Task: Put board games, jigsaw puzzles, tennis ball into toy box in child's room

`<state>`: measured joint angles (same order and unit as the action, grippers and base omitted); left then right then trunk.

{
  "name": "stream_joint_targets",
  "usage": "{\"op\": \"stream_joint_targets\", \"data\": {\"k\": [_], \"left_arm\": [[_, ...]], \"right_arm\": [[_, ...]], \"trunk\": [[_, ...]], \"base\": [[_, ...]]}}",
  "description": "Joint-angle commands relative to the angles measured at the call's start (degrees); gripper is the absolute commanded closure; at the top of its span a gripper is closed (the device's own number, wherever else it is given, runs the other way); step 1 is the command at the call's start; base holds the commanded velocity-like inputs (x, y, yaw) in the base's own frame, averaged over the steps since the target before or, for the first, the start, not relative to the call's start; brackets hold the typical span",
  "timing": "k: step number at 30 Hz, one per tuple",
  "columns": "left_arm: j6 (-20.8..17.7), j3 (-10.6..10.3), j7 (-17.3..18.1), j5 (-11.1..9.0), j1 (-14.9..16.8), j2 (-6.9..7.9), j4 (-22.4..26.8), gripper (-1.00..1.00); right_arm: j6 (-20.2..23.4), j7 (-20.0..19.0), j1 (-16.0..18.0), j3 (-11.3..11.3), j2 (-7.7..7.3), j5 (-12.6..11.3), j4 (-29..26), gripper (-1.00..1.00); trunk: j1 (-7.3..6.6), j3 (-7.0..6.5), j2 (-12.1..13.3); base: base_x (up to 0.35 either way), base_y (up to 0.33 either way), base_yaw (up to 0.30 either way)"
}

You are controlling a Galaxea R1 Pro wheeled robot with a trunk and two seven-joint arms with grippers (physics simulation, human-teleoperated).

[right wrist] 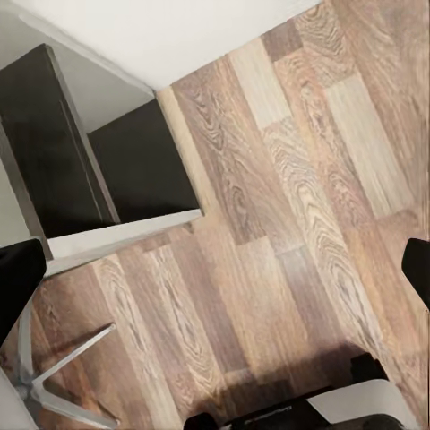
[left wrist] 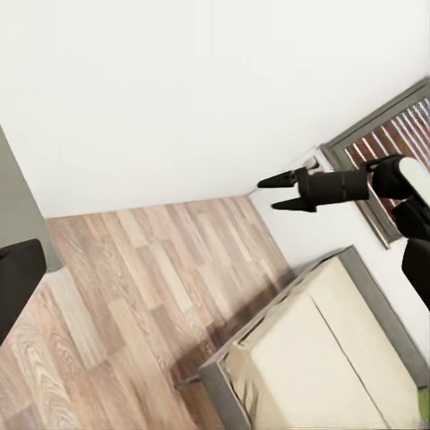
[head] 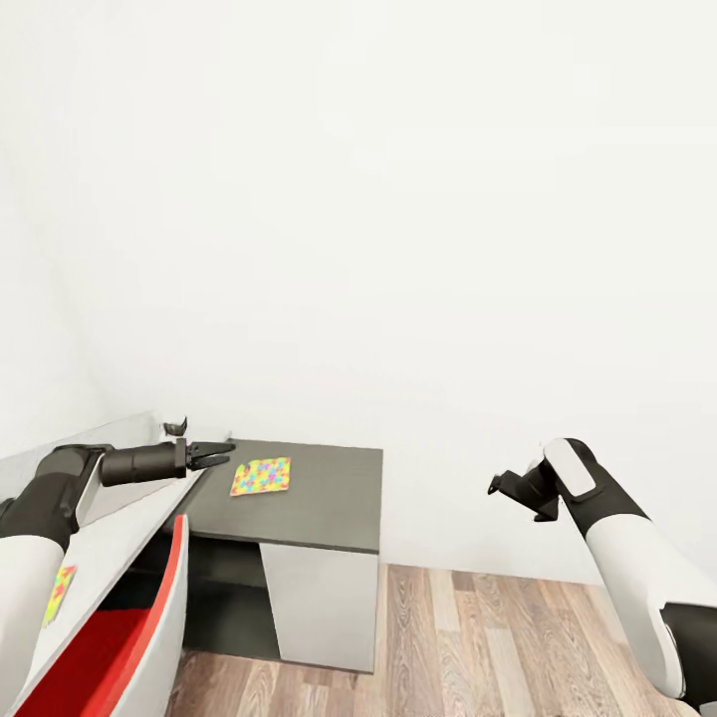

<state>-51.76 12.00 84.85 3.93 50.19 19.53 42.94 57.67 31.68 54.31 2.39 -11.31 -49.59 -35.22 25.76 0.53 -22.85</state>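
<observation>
One jigsaw puzzle (head: 261, 476) lies flat on the dark grey lower section of the table (head: 329, 498). My left gripper (head: 225, 455) hovers just beside that puzzle with its fingers wide apart and nothing between them. A second jigsaw puzzle (head: 60, 593) lies on the pale grey top (head: 119, 543), partly hidden by my left forearm. A light-grey sloping wall (head: 119, 433) behind the left arm looks like the toy box. My right gripper (head: 503, 486) hangs open and empty over the floor, its fingers (left wrist: 278, 182) spread. The bed (left wrist: 331, 358) has a bare beige mattress.
A red and white chair (head: 129, 637) stands at the pale desk, close under my left arm, and its metal legs (right wrist: 63, 367) spread over the floor. Wooden floor (head: 498, 647) lies open to the right of the table. A white wall backs the desk.
</observation>
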Motion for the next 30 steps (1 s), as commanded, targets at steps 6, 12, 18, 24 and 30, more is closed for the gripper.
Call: {"op": "stream_joint_targets", "data": {"k": [6,12,18,24,30], "left_arm": [[0.9,0.1,0.4,0.4,-0.5,-0.05,-0.2,-1.0],[1.1,0.1,0.4,0.4,-0.7,-1.3,-0.3,-1.0],[1.1,0.1,0.4,0.4,-1.1,-1.63,-0.3,-1.0],[1.1,0.1,0.4,0.4,-1.1,-2.14,-0.3,-1.0],[1.1,0.1,0.4,0.3,-1.1,-2.2,-0.3,-1.0]], "right_arm": [[0.0,0.6,-2.0,0.5,-0.27,-0.7,-0.2,-1.0],[-2.2,0.4,-3.8,0.8,-1.01,-0.7,-0.2,-1.0],[-3.1,0.2,-6.4,0.9,-2.2,-0.7,-0.2,-1.0],[-7.3,-0.1,-11.2,0.6,-2.74,-0.2,0.3,-1.0],[-14.8,-0.2,-15.5,0.1,-2.22,-0.1,0.4,-1.0]], "trunk": [[0.03,0.2,-0.1],[0.03,0.35,-0.1],[0.03,0.49,-0.1],[0.03,0.64,-0.1],[0.03,0.79,-0.1]], "base": [[0.0,0.0,-0.278],[0.0,0.0,-0.278],[0.0,0.0,-0.278],[0.0,0.0,-0.278],[0.0,0.0,-0.278]]}}
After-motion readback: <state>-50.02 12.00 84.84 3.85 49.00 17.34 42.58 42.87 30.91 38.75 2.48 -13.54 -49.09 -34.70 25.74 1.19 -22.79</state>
